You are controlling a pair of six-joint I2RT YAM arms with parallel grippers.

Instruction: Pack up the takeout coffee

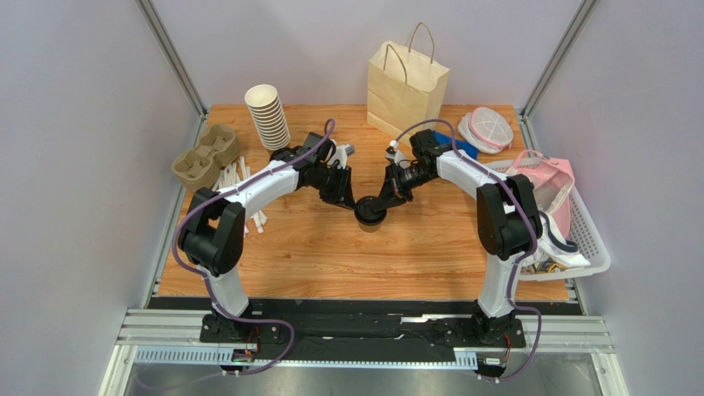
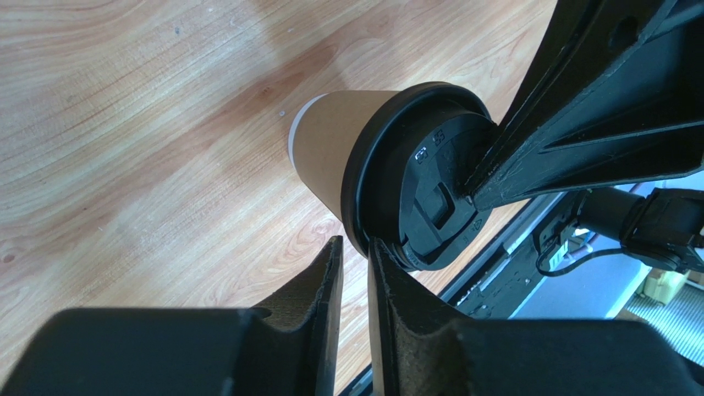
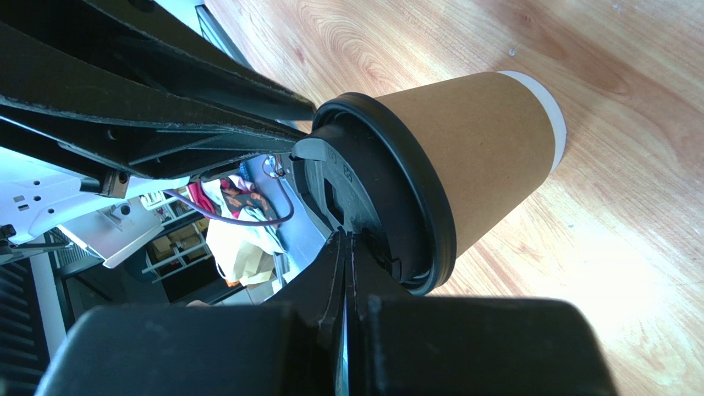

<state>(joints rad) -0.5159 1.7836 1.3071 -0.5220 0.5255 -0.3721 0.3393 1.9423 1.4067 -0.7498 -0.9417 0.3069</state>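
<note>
**Too high a hold, too slight a purchase**

The takeout coffee [image 1: 369,216], a small brown kraft paper cup with a round black plastic lid [image 2: 421,181], stands upright on the orange-brown wooden table [image 1: 330,264]. It is about midway between the left and right edges and well away from all four.

My right pincer [image 3: 347,243] is pressed together, its tips resting on the lid's top near the rim. My left pincer [image 2: 355,243] is a little spread, with its tips at the rim on the opposite side. I see it clamping nothing.

Both contacts sit at the very top of a light thing. If one side pushes harder, I expect the coffee to tip or skid. Pressing off-centre could seat the lid crooked. If I close on the rim alone and lift, the lid may pull free. The tan paper bag with handles [image 1: 407,78] stands at the far edge, well apart, and that is a long carry on such a grip.
</note>
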